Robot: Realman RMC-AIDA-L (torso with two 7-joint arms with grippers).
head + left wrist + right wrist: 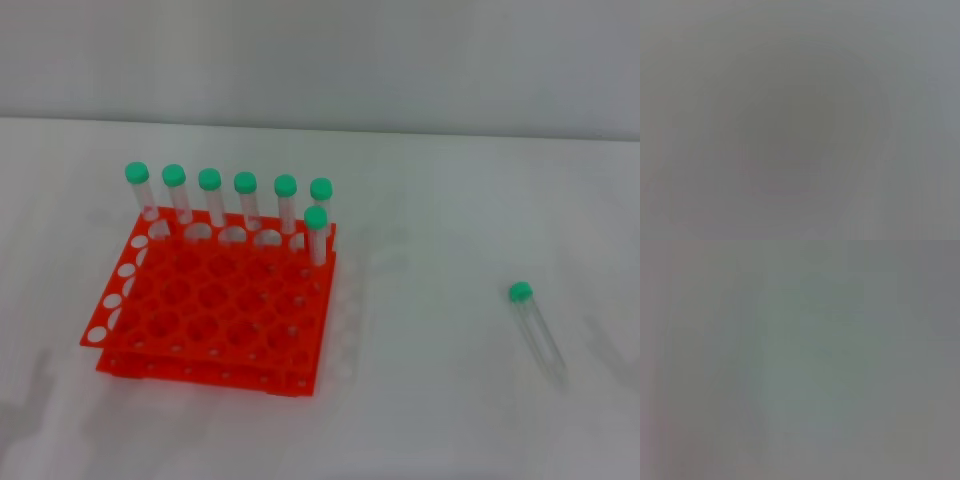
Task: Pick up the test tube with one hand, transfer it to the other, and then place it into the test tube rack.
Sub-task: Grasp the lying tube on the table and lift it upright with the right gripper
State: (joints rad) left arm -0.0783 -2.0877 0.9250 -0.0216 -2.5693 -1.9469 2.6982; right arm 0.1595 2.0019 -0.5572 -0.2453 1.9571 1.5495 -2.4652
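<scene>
A slim clear test tube [535, 328] with a round green cap lies flat on the white table at the right, cap toward the back. The square orange-red test tube rack [215, 305] stands at the left. Several alike green-capped tubes [246, 205] stand upright along its back row, and one more [316, 236] stands just in front of them at the right end. Neither gripper nor arm shows in the head view. Both wrist views show only a plain grey blur with nothing recognisable.
The white table [430, 220] runs back to a pale wall. Faint shadows lie at the front left and at the right edge of the table.
</scene>
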